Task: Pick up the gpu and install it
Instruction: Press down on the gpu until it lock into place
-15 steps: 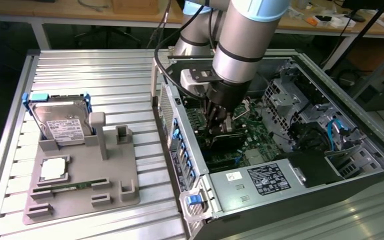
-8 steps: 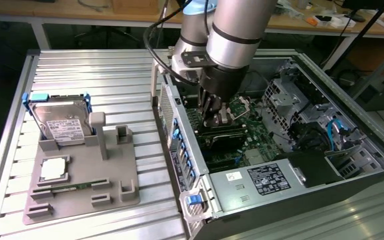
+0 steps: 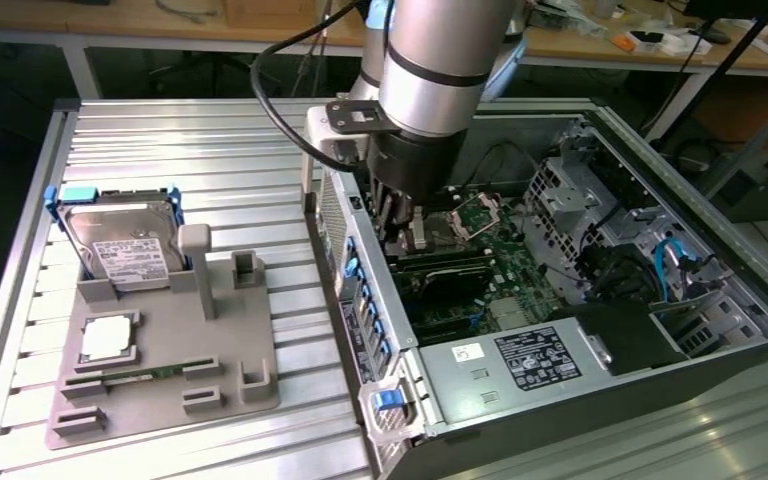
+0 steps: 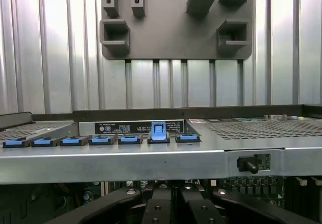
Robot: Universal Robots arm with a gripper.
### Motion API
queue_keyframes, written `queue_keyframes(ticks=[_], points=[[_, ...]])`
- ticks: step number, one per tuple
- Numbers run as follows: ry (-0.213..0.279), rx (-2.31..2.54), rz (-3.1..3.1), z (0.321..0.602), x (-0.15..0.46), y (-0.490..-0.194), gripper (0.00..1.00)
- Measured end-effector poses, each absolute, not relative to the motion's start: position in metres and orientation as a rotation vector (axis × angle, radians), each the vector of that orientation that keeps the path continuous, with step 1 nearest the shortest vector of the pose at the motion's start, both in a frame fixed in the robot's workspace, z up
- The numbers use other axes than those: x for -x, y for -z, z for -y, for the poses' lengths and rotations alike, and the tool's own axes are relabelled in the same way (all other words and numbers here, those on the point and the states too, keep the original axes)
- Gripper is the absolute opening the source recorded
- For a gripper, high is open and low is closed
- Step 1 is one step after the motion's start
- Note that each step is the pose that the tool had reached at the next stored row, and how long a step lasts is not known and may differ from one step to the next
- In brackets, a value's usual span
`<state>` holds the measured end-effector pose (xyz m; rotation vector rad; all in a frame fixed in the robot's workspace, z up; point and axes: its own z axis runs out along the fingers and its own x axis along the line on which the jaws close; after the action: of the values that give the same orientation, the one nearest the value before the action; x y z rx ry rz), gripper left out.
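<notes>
While the jaws sit closed deep in the computer case (image 3: 624, 415), just above the motherboard (image 3: 511, 280), whether they pinch the gpu I cannot tell.

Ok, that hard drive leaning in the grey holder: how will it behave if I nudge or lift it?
The hard drive looks like a rigid metal box: probably stiff and heavy for its size. It stands tilted in the grey holder, so a sideways push might tip it. Its smooth metal face and label could be slippery.
</notes>
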<state>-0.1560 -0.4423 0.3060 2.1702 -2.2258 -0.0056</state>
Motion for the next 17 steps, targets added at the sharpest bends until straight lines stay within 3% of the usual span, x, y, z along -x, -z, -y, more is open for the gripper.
queue_keyframes(ticks=[17], points=[[0.005, -2.17, 2.226, 0.4423, 0.159, -0.3123, 0.11]])
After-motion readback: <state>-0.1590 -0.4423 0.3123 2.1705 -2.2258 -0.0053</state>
